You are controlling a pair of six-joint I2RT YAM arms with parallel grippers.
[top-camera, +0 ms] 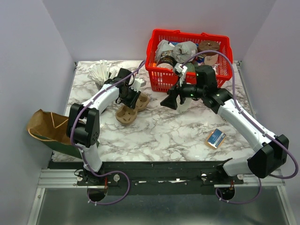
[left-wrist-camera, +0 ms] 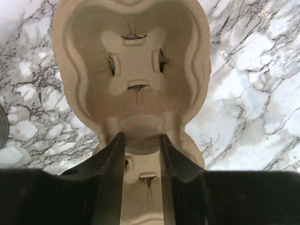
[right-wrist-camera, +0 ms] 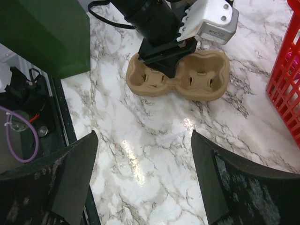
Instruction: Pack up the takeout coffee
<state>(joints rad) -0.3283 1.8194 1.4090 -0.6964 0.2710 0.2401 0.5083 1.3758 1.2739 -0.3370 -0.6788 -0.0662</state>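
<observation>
Veined white marble table (top-camera: 159,136) sits enclosed by plain pale lilac walls (top-camera: 93,28).

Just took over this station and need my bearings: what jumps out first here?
The left tool closed on the narrow middle of a pulp cup carrier on the marble table stands out most. Behind the wide-open right tool, a red basket sits at the back right, piled high. A brown paper bag sits on the table's front left corner.

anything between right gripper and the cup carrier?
Nothing: only bare marble table between the right gripper and the cup carrier, clearest in the right wrist view.
</observation>
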